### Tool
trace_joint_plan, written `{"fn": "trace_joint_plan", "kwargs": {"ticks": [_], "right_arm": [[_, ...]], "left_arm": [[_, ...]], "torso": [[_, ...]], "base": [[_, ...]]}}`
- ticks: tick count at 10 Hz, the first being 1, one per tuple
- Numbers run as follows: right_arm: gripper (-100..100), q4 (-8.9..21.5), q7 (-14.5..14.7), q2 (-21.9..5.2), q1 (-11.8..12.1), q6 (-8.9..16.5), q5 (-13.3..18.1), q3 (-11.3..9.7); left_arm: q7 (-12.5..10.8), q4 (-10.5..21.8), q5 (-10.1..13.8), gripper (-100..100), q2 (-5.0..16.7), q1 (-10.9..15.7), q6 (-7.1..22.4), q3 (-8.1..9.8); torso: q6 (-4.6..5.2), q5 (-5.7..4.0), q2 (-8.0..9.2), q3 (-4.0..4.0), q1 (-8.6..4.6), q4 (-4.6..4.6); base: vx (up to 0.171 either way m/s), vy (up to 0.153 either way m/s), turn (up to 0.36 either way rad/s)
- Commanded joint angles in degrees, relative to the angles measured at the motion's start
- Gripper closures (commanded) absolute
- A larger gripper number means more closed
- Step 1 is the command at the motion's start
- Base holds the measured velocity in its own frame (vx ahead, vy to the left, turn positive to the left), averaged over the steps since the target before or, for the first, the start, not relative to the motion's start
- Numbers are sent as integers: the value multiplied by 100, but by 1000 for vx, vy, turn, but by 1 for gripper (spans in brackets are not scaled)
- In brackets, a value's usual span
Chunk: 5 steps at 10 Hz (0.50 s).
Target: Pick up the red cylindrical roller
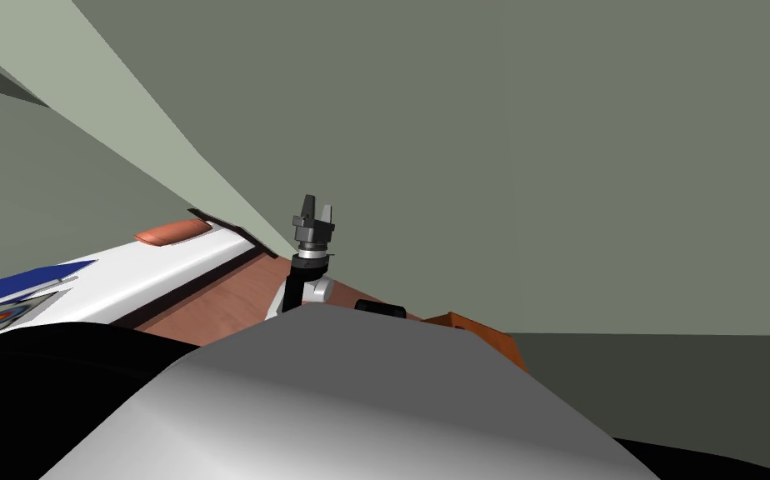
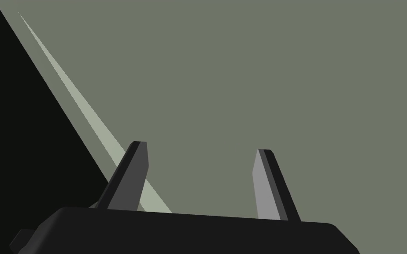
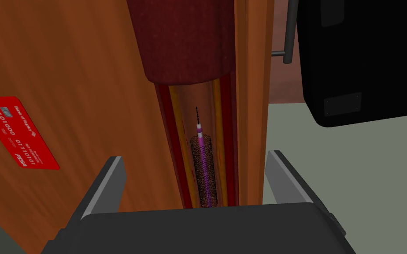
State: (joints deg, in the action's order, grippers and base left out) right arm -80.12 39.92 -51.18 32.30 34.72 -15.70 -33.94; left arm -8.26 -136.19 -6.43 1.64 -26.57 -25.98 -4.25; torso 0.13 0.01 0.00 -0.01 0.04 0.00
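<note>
The roller [image 3: 185, 39] is a dark red cylinder lying lengthwise on the brown wooden bench [image 3: 88, 66], close to the bench's edge. It sits ahead of the right end effector [image 3: 194, 155], with its rounded near end facing the fingers. Between that end and the end effector runs a narrow channel [image 3: 176, 132] striped red and yellow, and a thin purple mesh stick [image 3: 203, 172] lies in it. A red card [image 3: 17, 132] lies flat on the wood, well off to the side of the channel. On the far side, past the bench edge, stand a black box [image 3: 361, 57] and a grey bar [image 3: 289, 31].

The right end effector is spread wide and holds nothing. Its fingers straddle the channel, roughly in line with the roller's axis. The step in hand looks like the approach. To do it well, I would move the hand forward along that axis until both fingers flank the cylinder's curved sides. I would keep them centred so that neither blade catches the end face or rides up over the top, and close only once they are past the rounded end. The purple stick should be left alone, and the outer finger needs room at the bench edge.

The left end effector [image 1: 315, 204] points upward at the centre of the head view against the grey-green wall [image 1: 583, 150], also spread and empty.
</note>
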Motion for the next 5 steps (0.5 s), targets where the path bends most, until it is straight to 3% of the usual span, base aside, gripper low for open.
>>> {"fn": "trace_joint_plan", "kwargs": {"ticks": [1,2,3,5], "right_arm": [[-100,176,-10,132,-48,-70,61,-22],[-100,109,-4,80,-35,-40,31,-14],[100,122,-5,87,-39,-48,34,-16],[100,116,3,87,-40,-52,37,-21]], "left_arm": [[0,0,0,0,0,0,0,0],[0,0,0,0,0,0,0,0],[0,0,0,0,0,0,0,0],[0,0,0,0,0,0,0,0]], "torso": [[0,0,0,0,0,0],[0,0,0,0,2,0],[1,2,-3,-1,8,0],[5,5,-5,-3,12,-1]], "base": [[-14,-30,46],[-5,-12,9],[0,0,0],[0,0,0]]}}
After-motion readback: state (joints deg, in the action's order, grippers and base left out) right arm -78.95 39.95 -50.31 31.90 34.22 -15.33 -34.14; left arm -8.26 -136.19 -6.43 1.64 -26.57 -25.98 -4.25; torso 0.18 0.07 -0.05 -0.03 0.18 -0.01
